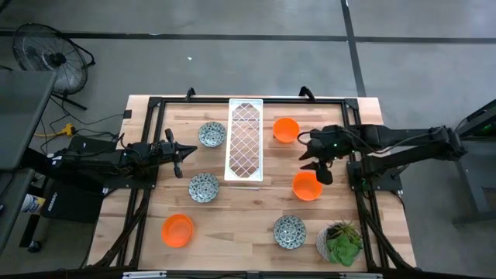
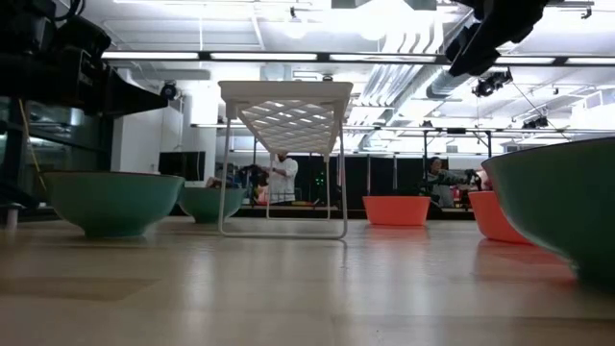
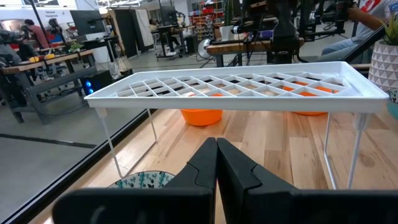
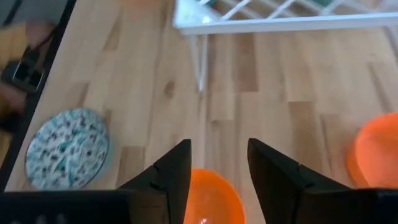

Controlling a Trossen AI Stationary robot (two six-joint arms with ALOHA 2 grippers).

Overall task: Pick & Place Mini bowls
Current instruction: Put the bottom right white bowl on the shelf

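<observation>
1. Nearest the low camera, a patterned mini bowl looms at the table's front edge; from above this patterned bowl sits well in front of the white lattice tray and to its right, just beside the potted plant.
2. Bare wood lies open between the tray's front end and the front edge of the table.
3. Left of the tray, one patterned bowl sits just beside its long side, and another patterned bowl lies near its front left corner.
4. An orange bowl stands alone well in front of the tray on the left, near the table's front edge.
5. Right of the tray, an orange bowl rests near its long side.
6. Farther forward on that side, the right gripper hangs over another orange bowl; in its wrist view the fingers stand spread apart above the bowl's rim, gripping nothing.
7. Left gripper waits left of the tray, between the two patterned bowls there, its fingers pressed together and empty.
</observation>
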